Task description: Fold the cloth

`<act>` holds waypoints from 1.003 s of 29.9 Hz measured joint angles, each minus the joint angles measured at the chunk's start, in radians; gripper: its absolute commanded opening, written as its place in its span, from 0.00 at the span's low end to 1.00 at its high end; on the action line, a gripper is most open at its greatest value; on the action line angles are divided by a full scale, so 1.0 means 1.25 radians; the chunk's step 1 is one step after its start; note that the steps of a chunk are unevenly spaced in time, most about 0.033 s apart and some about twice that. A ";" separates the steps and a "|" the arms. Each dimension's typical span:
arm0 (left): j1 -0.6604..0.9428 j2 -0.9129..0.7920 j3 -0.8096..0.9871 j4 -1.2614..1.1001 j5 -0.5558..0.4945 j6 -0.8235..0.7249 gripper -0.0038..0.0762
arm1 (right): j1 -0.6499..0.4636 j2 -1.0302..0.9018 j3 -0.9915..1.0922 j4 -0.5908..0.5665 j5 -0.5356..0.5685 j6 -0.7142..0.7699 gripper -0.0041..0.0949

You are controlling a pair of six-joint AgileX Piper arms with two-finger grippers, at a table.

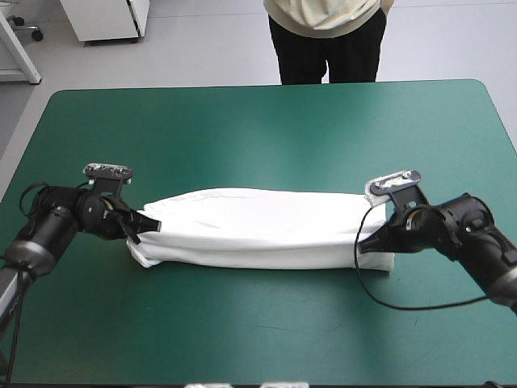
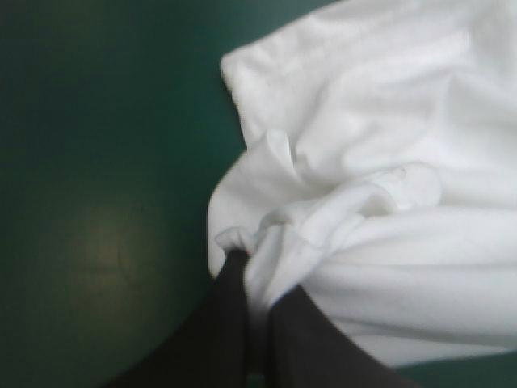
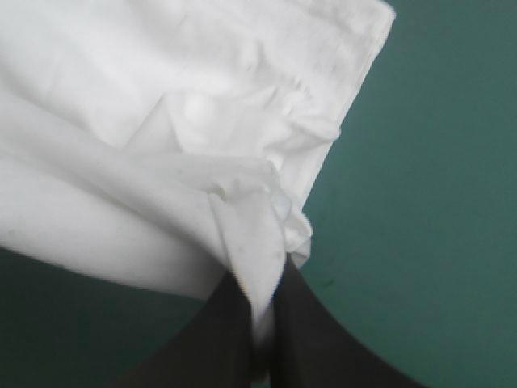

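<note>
Here, the white T-shirt [image 1: 258,228] is shown folded into a long band, laid left to right across the middle of the teal-green cover [image 1: 258,121], slightly toward the near edge. Its left end is pinched by the left gripper [image 1: 148,225], whose black fingers [image 2: 218,323] are pressed almost together with bunched cloth between them. Its right end is clamped likewise by the right gripper [image 1: 365,242], a fold of fabric being held between its nearly closed fingers [image 3: 307,331]. Creases are gathered at both fingertips.
</note>
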 measured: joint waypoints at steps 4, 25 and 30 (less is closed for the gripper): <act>0.000 0.082 -0.061 -0.006 -0.070 -0.001 0.04 | -0.085 0.083 -0.052 0.083 -0.060 -0.096 0.02; 0.000 0.273 -0.145 -0.027 -0.201 0.017 0.06 | -0.205 0.330 -0.199 0.257 -0.089 -0.240 0.26; 0.000 0.273 -0.146 -0.027 -0.212 0.029 0.35 | -0.210 0.331 -0.217 0.256 -0.080 -0.239 0.54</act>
